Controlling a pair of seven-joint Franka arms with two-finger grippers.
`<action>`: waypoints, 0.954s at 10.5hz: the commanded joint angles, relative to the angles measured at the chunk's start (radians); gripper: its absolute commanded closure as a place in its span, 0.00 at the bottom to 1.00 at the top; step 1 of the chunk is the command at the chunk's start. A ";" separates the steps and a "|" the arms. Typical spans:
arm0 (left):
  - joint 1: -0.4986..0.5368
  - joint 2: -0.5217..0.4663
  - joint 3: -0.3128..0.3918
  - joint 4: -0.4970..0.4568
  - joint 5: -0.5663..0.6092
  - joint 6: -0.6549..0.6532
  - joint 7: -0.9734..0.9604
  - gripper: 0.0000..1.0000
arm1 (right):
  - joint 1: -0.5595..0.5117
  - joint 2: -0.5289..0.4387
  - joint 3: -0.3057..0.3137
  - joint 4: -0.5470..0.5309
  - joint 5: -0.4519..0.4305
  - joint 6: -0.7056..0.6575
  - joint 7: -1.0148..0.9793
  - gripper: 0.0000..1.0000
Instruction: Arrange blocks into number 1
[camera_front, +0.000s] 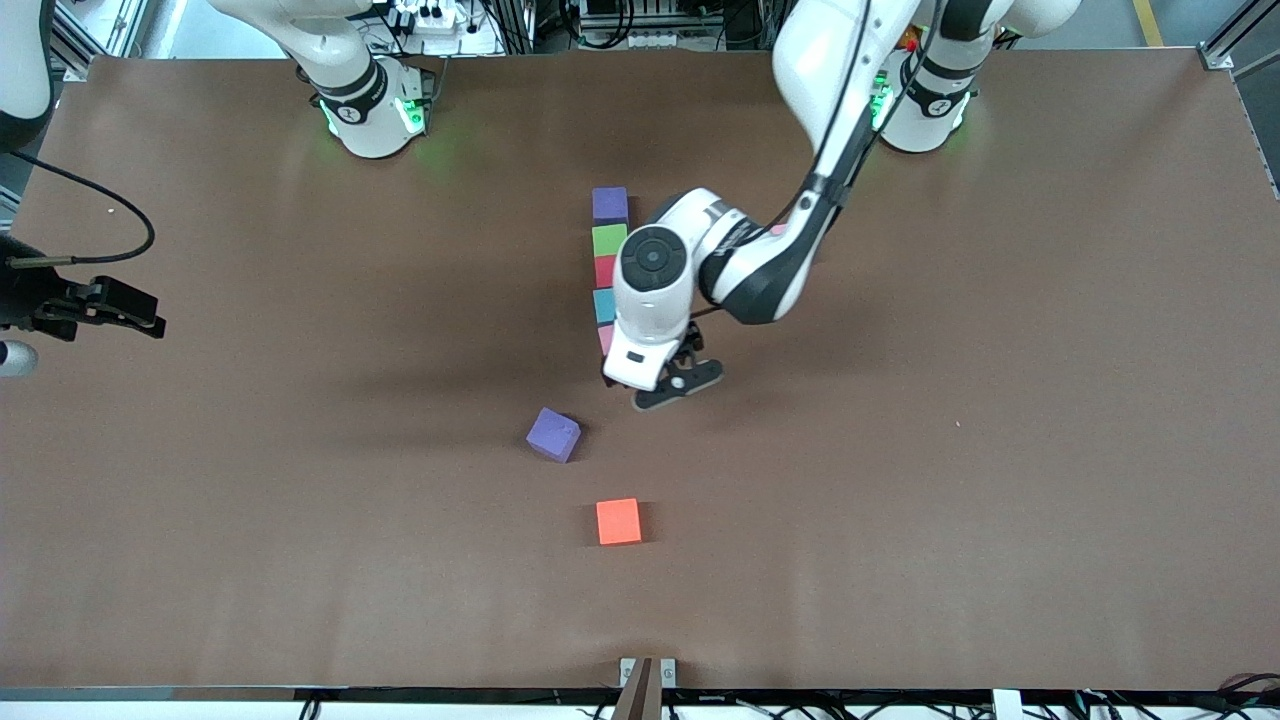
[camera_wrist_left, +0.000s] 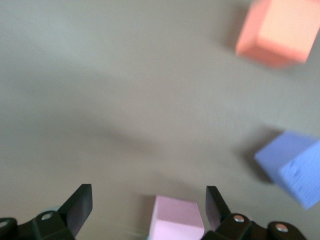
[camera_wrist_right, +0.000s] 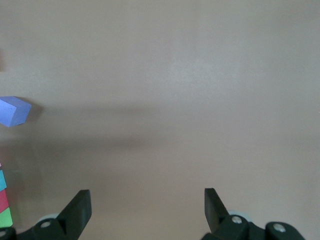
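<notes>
A column of blocks runs down the table's middle: purple (camera_front: 610, 204), green (camera_front: 609, 240), red (camera_front: 605, 270), light blue (camera_front: 604, 305), then a pink block (camera_front: 606, 338) mostly hidden by the left arm. My left gripper (camera_front: 668, 386) hangs low over that pink end, open. In the left wrist view the pink block (camera_wrist_left: 177, 218) sits between the spread fingers of the left gripper (camera_wrist_left: 149, 210), closer to one of them and touching neither. A loose purple block (camera_front: 553, 434) and an orange block (camera_front: 619, 521) lie nearer the camera. My right gripper (camera_front: 140, 315) waits open at the right arm's end.
The right gripper (camera_wrist_right: 147, 210) looks over bare brown table, with the loose purple block (camera_wrist_right: 14, 111) and the column's edge (camera_wrist_right: 4, 200) at the side. The left wrist view also holds the orange block (camera_wrist_left: 280, 32) and the purple block (camera_wrist_left: 295, 165). The table's front edge (camera_front: 640, 688) is near.
</notes>
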 joint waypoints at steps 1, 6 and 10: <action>0.075 -0.128 0.046 -0.026 0.007 -0.076 -0.013 0.00 | 0.000 -0.008 0.003 0.000 0.012 0.002 -0.001 0.00; 0.307 -0.228 0.047 -0.035 0.087 -0.172 0.147 0.00 | 0.007 -0.028 0.003 -0.001 0.006 0.002 0.087 0.00; 0.438 -0.457 0.044 -0.297 0.111 -0.177 0.452 0.00 | -0.004 -0.022 0.003 0.000 0.009 0.002 0.085 0.00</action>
